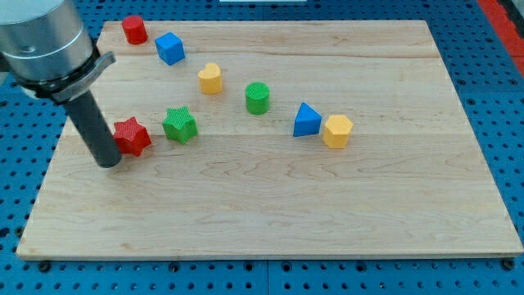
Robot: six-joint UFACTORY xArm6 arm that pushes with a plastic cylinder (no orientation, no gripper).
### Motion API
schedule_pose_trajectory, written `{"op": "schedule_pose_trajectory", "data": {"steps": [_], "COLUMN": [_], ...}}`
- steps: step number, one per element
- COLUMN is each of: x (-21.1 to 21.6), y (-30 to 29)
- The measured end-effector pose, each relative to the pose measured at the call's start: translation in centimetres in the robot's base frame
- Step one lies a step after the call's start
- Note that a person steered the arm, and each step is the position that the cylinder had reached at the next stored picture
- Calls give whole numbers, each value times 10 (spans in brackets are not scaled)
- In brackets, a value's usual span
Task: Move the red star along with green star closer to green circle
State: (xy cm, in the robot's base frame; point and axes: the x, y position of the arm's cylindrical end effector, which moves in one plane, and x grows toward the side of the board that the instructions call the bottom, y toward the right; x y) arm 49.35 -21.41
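Camera view: my tip (109,163) sits against the red star (132,136), view's left; no pincer, just a bare rod.
Green star (179,124) lies just beside, green circle (257,97) farther right; an off-centre shove risks the stars spinning apart.

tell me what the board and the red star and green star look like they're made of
Board: pale wood, visible grain and plank seams, smooth matte finish. Red star and green star: probably plastic, solid uniform colour; faint ridged lines hint at 3D printing, not certain. My tip rests just left of the red star.
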Motion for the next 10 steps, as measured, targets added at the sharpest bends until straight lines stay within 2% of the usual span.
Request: {"op": "schedule_pose_trajectory", "data": {"steps": [1, 2, 6, 7, 8, 10], "x": [-4, -16, -62, -57, -21, -25], "y": [-67, -85, 101, 47, 20, 106]}}
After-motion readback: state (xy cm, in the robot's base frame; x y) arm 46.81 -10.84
